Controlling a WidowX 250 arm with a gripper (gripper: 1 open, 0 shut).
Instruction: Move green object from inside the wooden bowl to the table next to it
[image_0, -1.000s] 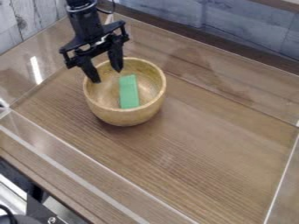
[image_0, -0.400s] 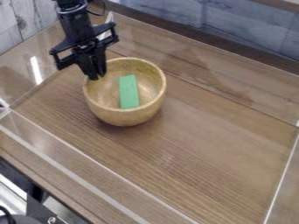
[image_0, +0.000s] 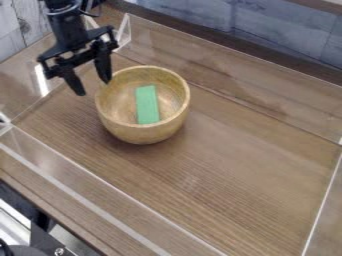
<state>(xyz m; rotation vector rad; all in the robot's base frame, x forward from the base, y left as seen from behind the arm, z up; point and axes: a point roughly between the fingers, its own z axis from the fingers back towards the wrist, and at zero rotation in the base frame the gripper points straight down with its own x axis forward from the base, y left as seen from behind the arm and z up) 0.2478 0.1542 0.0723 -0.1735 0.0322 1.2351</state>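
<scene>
Brown wood-grain covers the table (image_0: 227, 160), glossy, with clear plastic walls (image_0: 160, 205) standing along its edges. Behind the far edge runs a pale, weathered plank backdrop (image_0: 287, 40). At the near left corner, outside the plastic wall, some dark gear shows, too small to make out.

One wooden bowl (image_0: 143, 103) sits left of the table's middle, round, light tan, with a thick rim. One green object (image_0: 147, 104) lies inside it, a flat bright-green block resting on the bowl's floor, its long side running from far to near. Nothing covers the block; the bowl's rim rises all round it. The table surface to the right of the bowl and on its near side is bare wood.

One arm comes down from the top left corner. Its black hand (image_0: 76, 78) points straight down, with the two fingers (image_0: 103, 68) spread wide apart and nothing between them. It hangs to the far left of the bowl, outside the rim, over the table near the left plastic wall. The right finger is just beside the bowl's far-left rim; whether it touches cannot be told. The hand is apart from the green block.
</scene>
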